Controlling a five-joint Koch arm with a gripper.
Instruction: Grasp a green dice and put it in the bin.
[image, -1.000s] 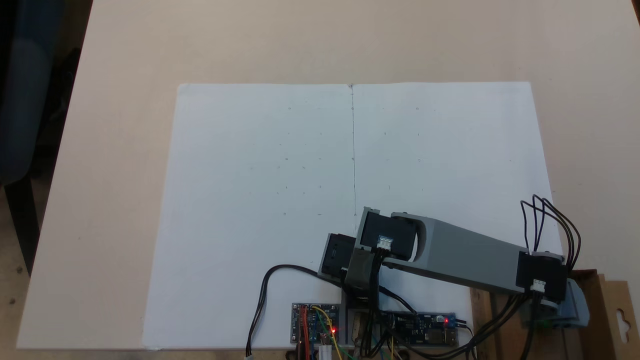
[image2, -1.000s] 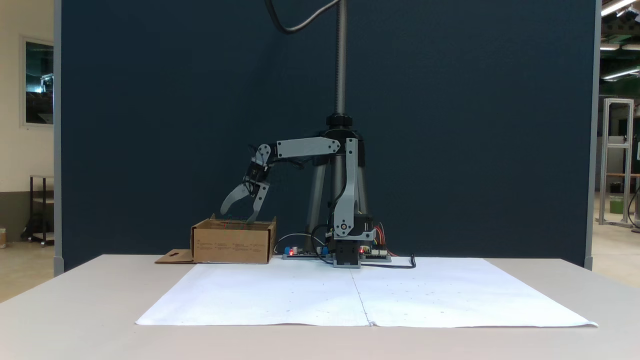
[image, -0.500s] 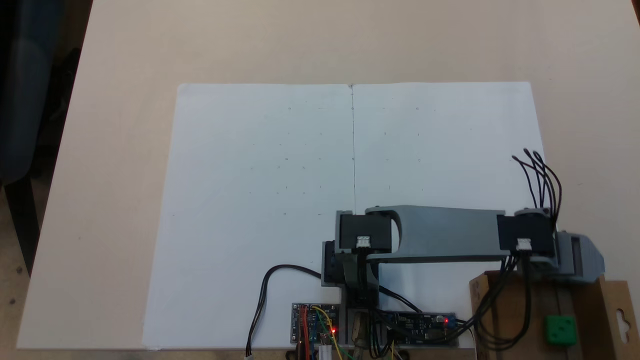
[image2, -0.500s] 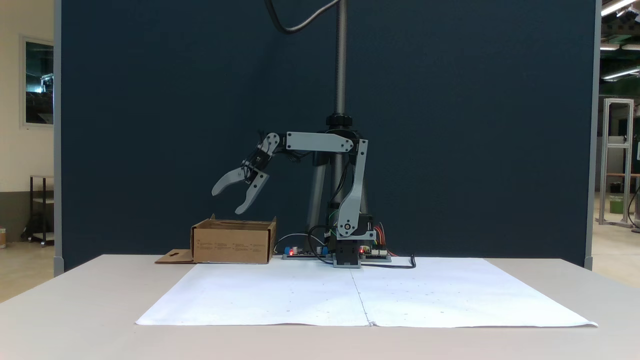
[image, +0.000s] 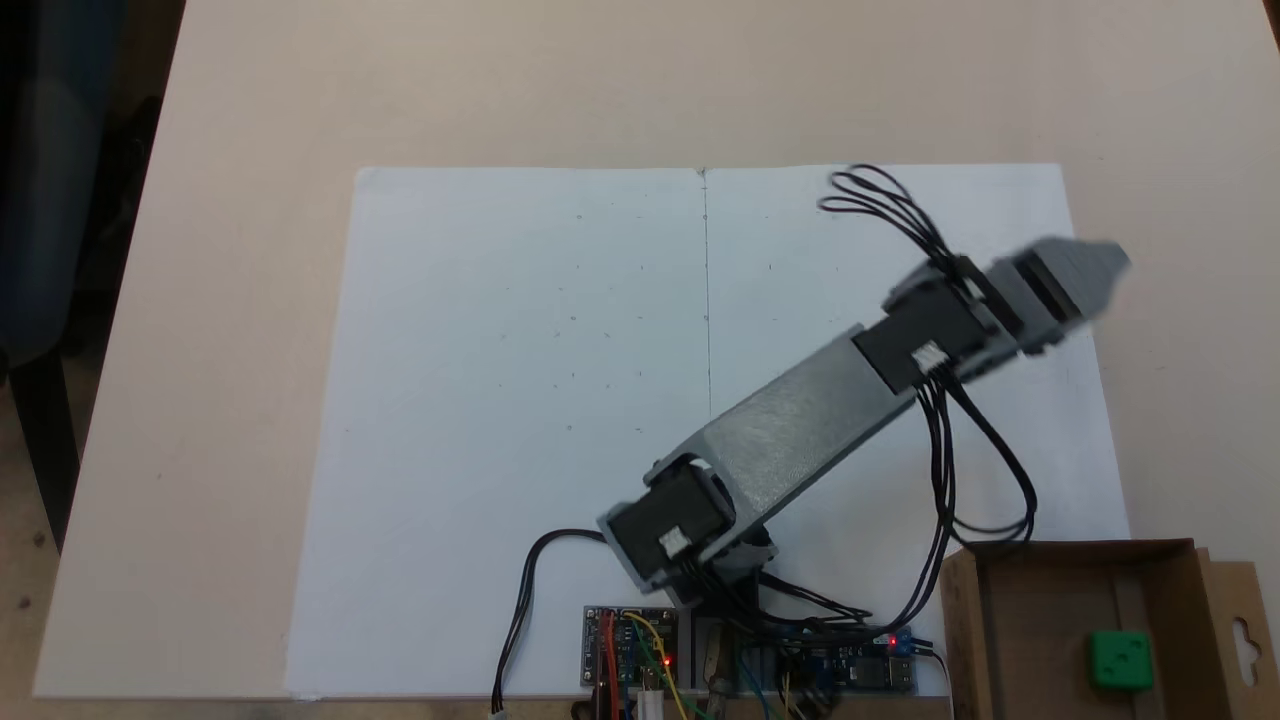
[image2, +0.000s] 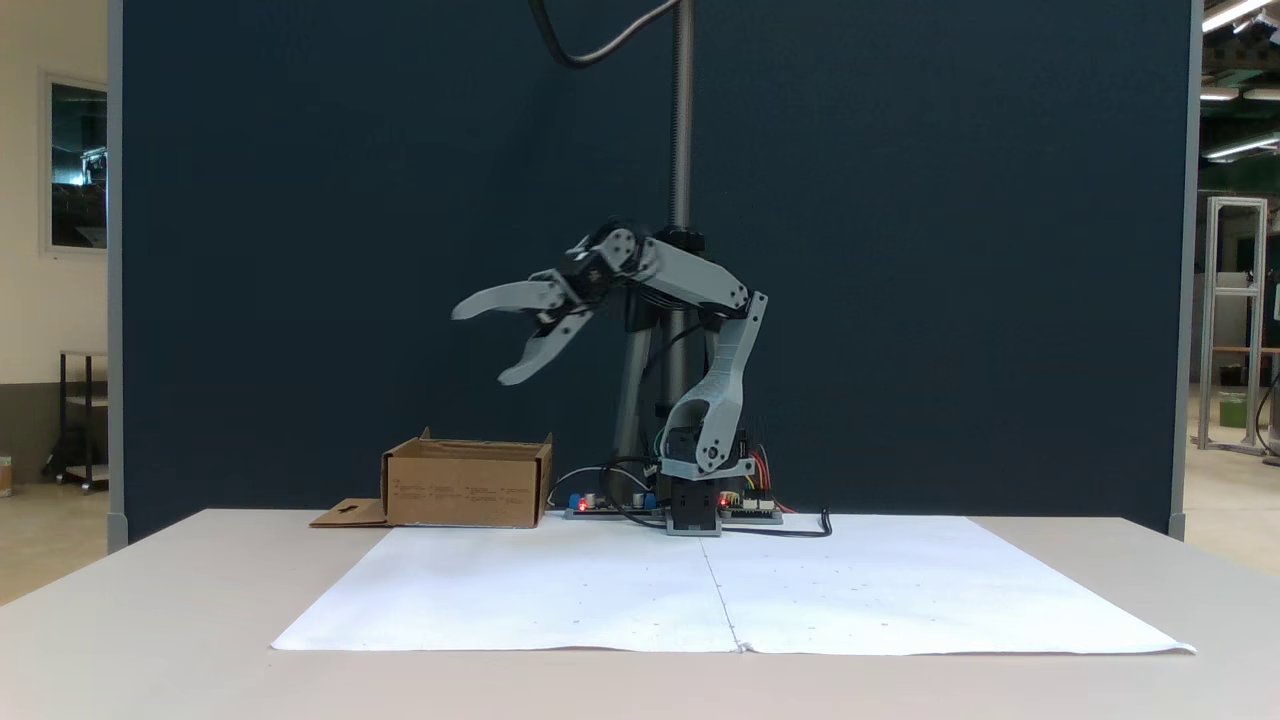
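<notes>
Presently, item one: the green dice (image: 1120, 659), lying on the floor of the bin (image: 1030, 640), well apart from the tool (image2: 483, 345), which hangs in the air above and beyond the bin with nothing between its jaws. Tool state: jaws part open, upper jaw near level, lower jaw angled down, seen from the side in a fixed view; from above in a fixed view the tool (image: 1085, 275) is blurred and its tips cannot be separated. Item two: the bin, brown cardboard, low walls, a side flap with a hang-hole cutout; it holds the dice alone, toward the flap side. The bin's near edge is cut off by the frame from above; from the side its wall (image2: 465, 488) hides the dice. Item three: white paper sheet (image: 520, 380) on the tabletop (image: 620, 90), beside the bin.
</notes>
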